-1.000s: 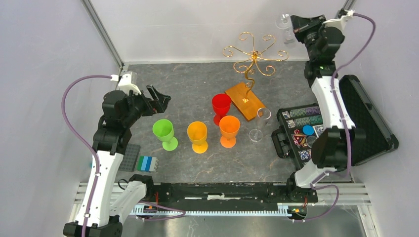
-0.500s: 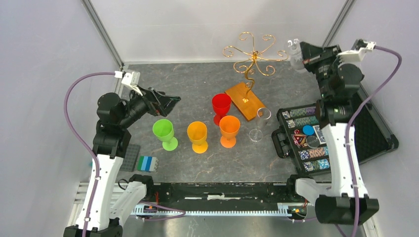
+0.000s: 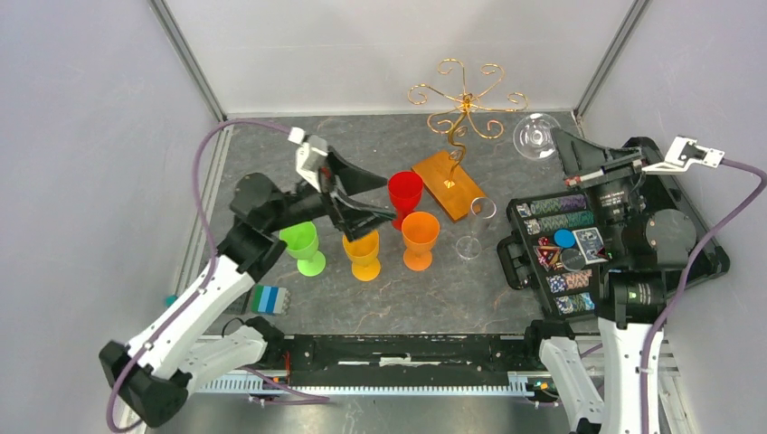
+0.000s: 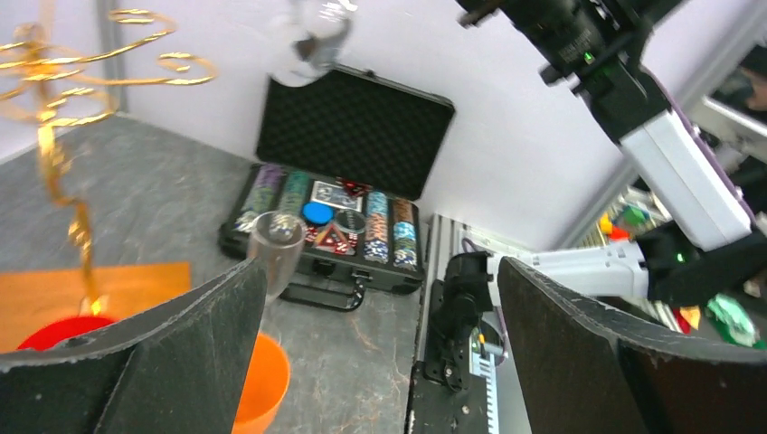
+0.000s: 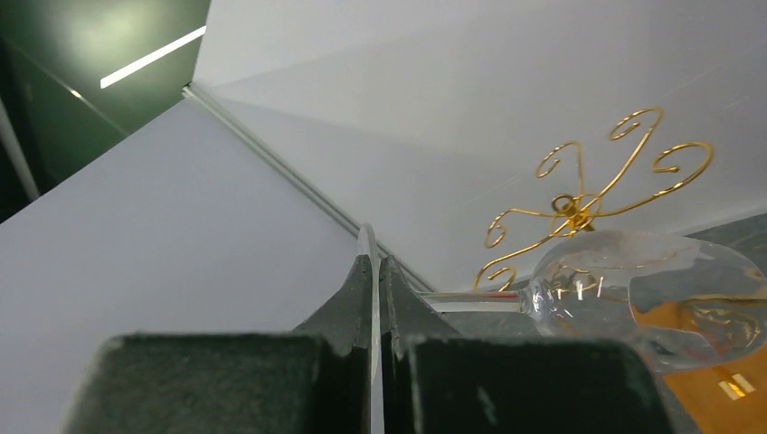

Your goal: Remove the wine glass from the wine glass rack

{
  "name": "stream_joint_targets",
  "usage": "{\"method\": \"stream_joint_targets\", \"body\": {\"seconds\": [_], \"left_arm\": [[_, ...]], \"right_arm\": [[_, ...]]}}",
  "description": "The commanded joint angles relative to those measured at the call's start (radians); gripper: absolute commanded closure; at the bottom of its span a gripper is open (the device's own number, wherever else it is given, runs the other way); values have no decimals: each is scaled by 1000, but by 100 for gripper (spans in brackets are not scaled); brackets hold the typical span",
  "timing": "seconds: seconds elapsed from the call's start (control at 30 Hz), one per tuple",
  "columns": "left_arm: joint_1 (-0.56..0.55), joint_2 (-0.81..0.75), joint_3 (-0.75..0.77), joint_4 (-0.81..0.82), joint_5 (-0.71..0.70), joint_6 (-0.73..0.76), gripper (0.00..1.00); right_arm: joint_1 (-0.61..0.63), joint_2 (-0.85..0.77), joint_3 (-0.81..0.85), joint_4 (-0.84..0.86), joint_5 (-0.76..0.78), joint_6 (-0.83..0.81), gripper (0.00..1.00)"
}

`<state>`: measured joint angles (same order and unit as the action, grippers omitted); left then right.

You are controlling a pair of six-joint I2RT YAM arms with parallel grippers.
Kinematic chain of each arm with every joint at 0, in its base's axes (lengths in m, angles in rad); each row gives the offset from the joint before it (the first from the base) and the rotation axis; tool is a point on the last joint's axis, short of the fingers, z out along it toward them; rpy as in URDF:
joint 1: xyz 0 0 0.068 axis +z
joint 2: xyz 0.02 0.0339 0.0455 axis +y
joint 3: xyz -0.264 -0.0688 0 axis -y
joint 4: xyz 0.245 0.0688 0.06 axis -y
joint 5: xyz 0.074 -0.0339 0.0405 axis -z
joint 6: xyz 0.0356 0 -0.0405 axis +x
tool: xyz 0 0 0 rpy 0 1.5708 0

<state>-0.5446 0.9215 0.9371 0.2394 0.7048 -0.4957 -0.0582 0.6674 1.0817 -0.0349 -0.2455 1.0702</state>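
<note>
The table (image 3: 317,163) is a dark grey, stone-veined surface boxed in by pale grey walls (image 3: 362,54), with metal posts running up the far corners. At the upper centre stands the wine glass rack (image 3: 463,108), its gold spirals above an amber base. The wine glass (image 3: 535,136) is off it, in the air just right of the spirals at the upper right. The right gripper (image 5: 373,298) is clamped tight on its foot, with the stem lying sideways and the bowl toward the rack. The left gripper (image 3: 387,197) hangs with its fingers spread wide and empty over a row of cups at mid-frame: green cup (image 3: 298,240), yellow cup (image 3: 362,244), orange cup (image 3: 421,233) and red cup (image 3: 405,190). A clear flute (image 3: 475,226) stands just right of them. An open poker chip case (image 4: 362,127) lies at the right.
</note>
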Motion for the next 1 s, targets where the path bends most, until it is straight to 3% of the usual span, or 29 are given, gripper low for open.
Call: {"method": "stream_joint_targets", "body": {"seconds": [0.0, 0.13, 0.2, 0.27, 0.57, 0.83, 0.97], "left_arm": [[-149, 97, 75, 206, -33, 197, 0], [-245, 221, 152, 300, -47, 343, 9], [-282, 283, 198, 333, -80, 418, 25], [-309, 348, 231, 392, -106, 471, 32], [-370, 552, 400, 466, -143, 709, 28], [-374, 625, 497, 476, -45, 699, 45], [-375, 648, 530, 420, 7, 717, 45]], "right_arm": [[0, -27, 9, 47, -106, 105, 100], [0, -44, 15, 69, -172, 167, 100], [0, -51, 3, 100, -202, 206, 100], [0, -56, -12, 133, -229, 245, 100], [1, -52, -40, 252, -336, 377, 100], [1, -52, -74, 301, -354, 410, 100], [1, -54, -75, 290, -349, 402, 100]]}}
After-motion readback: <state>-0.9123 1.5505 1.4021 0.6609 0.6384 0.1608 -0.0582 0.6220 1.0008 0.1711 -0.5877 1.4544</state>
